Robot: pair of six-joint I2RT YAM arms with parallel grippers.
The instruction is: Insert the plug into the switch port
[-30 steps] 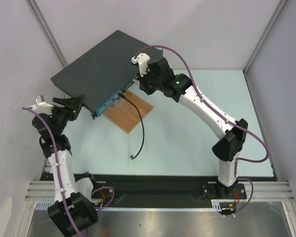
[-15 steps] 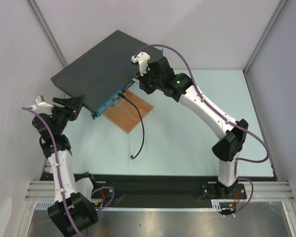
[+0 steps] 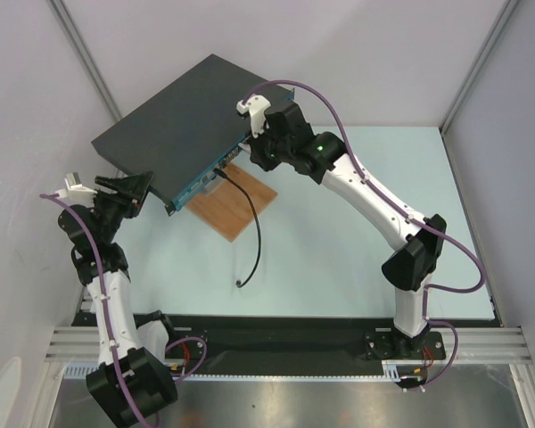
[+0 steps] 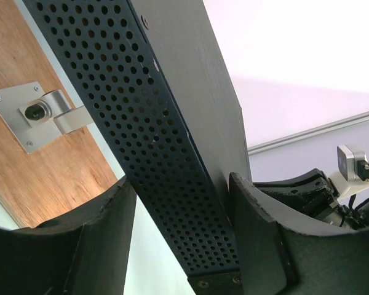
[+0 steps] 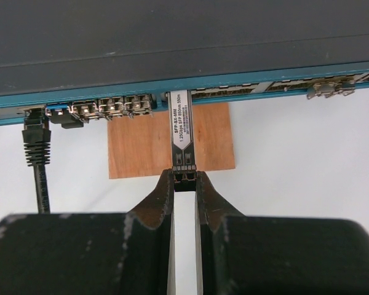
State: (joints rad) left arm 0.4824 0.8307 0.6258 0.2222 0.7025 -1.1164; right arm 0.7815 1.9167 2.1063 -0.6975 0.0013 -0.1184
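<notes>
The switch (image 3: 187, 116), a flat dark grey box with a teal front face (image 5: 264, 83), lies tilted across the far left of the table. My right gripper (image 5: 184, 181) is shut on the rear end of the plug (image 5: 182, 132), a slim labelled metal module. The plug's front end sits in a port of the teal face. In the top view that gripper (image 3: 250, 147) is at the switch's front edge. My left gripper (image 4: 181, 203) straddles the switch's near-left corner (image 4: 160, 135). One finger presses the smooth top and the other meets the lower edge of the perforated side.
A brown wooden board (image 3: 236, 205) lies under and in front of the switch, with a metal bracket (image 4: 43, 117) fixed to it. A black cable (image 3: 254, 232) is plugged into a port left of the plug (image 5: 35, 141) and trails toward the table's middle. Enclosure walls stand close behind.
</notes>
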